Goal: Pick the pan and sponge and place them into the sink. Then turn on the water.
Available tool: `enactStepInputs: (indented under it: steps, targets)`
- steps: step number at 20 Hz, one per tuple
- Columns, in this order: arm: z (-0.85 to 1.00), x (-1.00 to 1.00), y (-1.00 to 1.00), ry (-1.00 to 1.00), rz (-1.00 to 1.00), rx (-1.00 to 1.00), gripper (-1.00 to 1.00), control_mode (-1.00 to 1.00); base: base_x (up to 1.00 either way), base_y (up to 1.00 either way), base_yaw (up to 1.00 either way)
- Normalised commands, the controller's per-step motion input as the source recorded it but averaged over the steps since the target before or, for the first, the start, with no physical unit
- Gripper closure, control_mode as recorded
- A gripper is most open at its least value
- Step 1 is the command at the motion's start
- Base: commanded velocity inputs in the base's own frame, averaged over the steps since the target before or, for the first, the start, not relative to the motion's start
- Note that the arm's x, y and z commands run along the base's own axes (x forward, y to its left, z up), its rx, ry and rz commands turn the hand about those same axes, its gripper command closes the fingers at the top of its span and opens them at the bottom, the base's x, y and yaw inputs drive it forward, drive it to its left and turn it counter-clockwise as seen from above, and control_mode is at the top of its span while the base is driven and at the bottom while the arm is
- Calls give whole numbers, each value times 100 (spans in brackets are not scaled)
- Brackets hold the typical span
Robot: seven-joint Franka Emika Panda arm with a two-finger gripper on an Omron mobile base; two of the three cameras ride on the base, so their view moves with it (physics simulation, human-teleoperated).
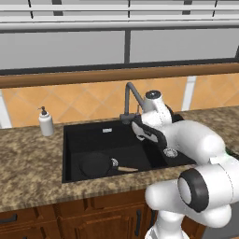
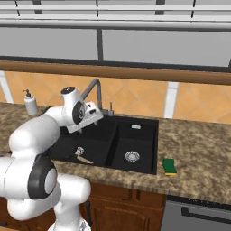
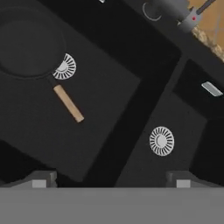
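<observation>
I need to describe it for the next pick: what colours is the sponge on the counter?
The sponge is green on top with a yellow side, clearest in the right base view.

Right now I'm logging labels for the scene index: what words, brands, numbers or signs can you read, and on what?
None: no readable text in any view.
Soap dispenser: plain, no label.
Sponge: no print.
Pan, faucet and sink: no markings.

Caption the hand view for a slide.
Open hand above the black double-basin sink; small black frying pan with wooden handle lies in the larger basin, partly over its silver drain.
</observation>
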Motion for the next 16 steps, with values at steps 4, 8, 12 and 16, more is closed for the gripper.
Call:
enactStepInputs:
  steps: [4,8,12,16]
  targets:
    - [16,-69,-82,1,-23,5,-100,-100,0,0,0]
    - [3,-39,-100,0,-25,11,-100,-100,0,0,0]
    - [0,-8,-100,-1,-24,12,-100,-100,0,0,0]
    - [0,11,-100,-1,-18,14,-100,-100,0,0,0]
